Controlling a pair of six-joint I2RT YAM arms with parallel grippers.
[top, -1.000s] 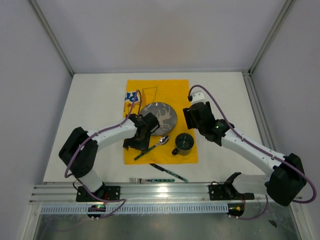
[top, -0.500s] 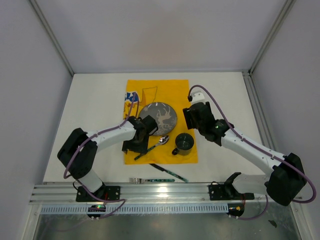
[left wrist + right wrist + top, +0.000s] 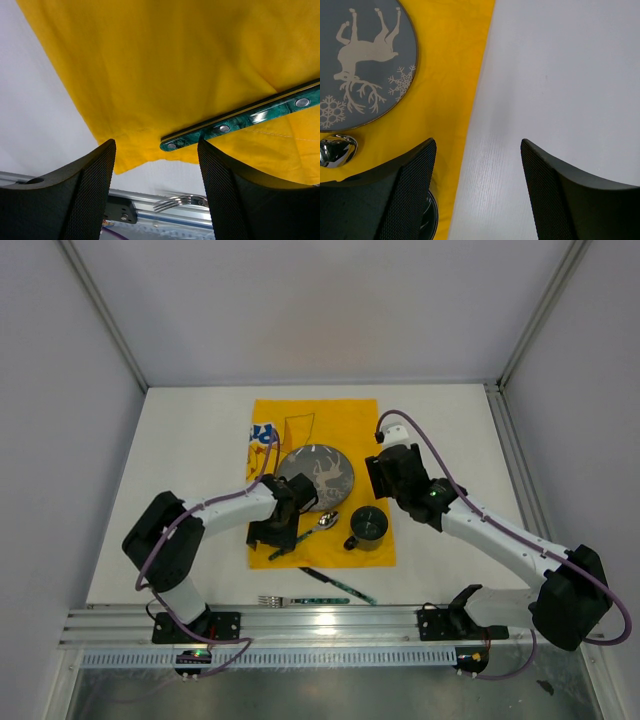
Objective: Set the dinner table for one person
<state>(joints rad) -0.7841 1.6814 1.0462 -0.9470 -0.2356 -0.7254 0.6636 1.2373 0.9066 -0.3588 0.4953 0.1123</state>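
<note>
left hand (image 3: 156, 150): wide | right hand (image 3: 477, 150): wide | dinner table (image 3: 560, 75): directly below both hands

Robotics lab cell. Blank panels (image 3: 300, 310) enclose the dinner table (image 3: 190, 440); an aluminium rail (image 3: 330, 625) lines its near edge.

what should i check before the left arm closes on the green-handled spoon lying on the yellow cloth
1. Jaws of the left gripper open: ok.
2. End of the green marbled riveted spoon handle between its fingers: ok, nearer one finger.
3. Handle flat on the yellow cloth: ok.
4. Fingers low enough to grip: cannot tell.
5. State of the right gripper: ok, open, empty, over the matte white tabletop.
6. Silver fork and green-handled knife laid at the setting: not ok, both off the cloth on the tabletop.
</note>
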